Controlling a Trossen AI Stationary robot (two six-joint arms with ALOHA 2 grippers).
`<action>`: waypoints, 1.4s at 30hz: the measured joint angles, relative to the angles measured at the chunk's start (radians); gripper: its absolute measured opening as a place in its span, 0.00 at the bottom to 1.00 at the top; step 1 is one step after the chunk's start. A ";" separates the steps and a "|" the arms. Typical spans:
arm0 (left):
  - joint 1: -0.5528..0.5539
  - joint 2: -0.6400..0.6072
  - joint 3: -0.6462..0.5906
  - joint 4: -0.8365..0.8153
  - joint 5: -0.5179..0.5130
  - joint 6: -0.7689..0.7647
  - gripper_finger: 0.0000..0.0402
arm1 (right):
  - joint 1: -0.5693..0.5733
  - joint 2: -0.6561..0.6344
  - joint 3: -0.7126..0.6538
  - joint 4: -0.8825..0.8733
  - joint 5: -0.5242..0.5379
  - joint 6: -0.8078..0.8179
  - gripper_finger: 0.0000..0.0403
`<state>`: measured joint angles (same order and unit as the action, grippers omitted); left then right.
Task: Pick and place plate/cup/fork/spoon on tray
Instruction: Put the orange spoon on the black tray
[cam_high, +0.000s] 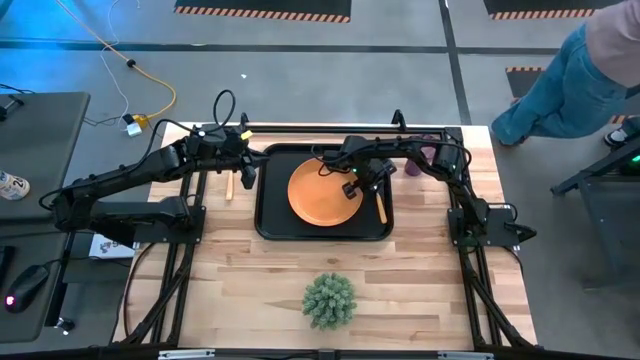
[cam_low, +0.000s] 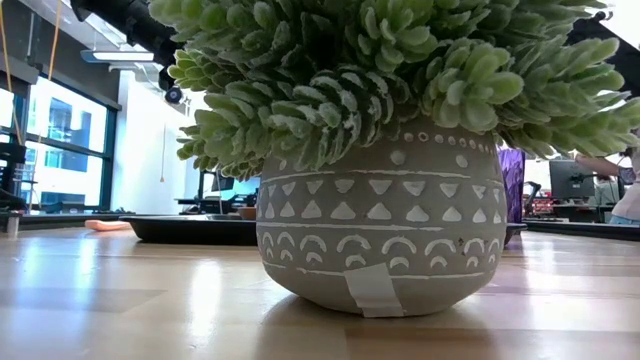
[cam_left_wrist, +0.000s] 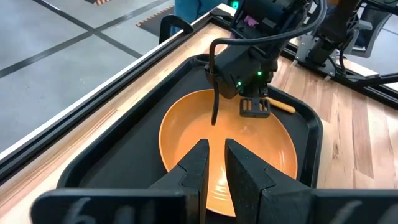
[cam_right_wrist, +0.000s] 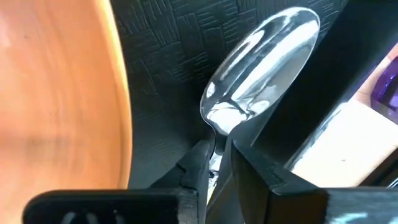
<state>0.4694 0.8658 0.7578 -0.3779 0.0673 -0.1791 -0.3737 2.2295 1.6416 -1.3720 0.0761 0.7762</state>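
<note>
Plate (cam_high: 322, 194) sits in the tray (cam_high: 270, 225), in the centre, with the spoon (cam_right_wrist: 258, 68) lying on the tray floor just beside the plate's right rim, bowl pointing away from the table front, orange handle (cam_high: 380, 207) toward it. Right gripper (cam_high: 367, 185) is down over the spoon; in its wrist view the fingers (cam_right_wrist: 199, 165) straddle the neck with a narrow gap, but whether they actually pinch it I can't tell (contact point is hidden behind the fingertips). Left gripper (cam_left_wrist: 214, 165) hovers at the tray's left edge facing the plate, fingers a thin slit apart, nothing between them. Fork (cam_high: 229, 185) lies on the bare table just left of the tray, partly under the left arm; probably tines away from the front, too small to be sure. Cup (cam_high: 413, 163) stands off the tray near its far right corner, mostly hidden by the right arm. Low view is almost entirely blocked by the potted plant (cam_low: 380, 150); only a sliver of tray rim and cup shows.
</note>
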 joint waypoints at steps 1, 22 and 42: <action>0.000 0.000 0.000 0.000 0.000 0.000 0.11 | 0.000 0.000 0.000 0.000 0.000 -0.005 0.15; 0.000 0.000 0.000 0.001 0.000 -0.001 0.11 | 0.093 -0.002 0.105 -0.199 0.120 -0.148 0.15; 0.000 0.000 0.000 0.010 0.000 -0.027 0.11 | 0.134 -0.536 -0.499 0.425 0.117 -0.061 0.15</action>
<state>0.4694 0.8656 0.7578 -0.3675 0.0677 -0.2061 -0.2394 1.6936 1.1421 -0.9466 0.1929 0.7149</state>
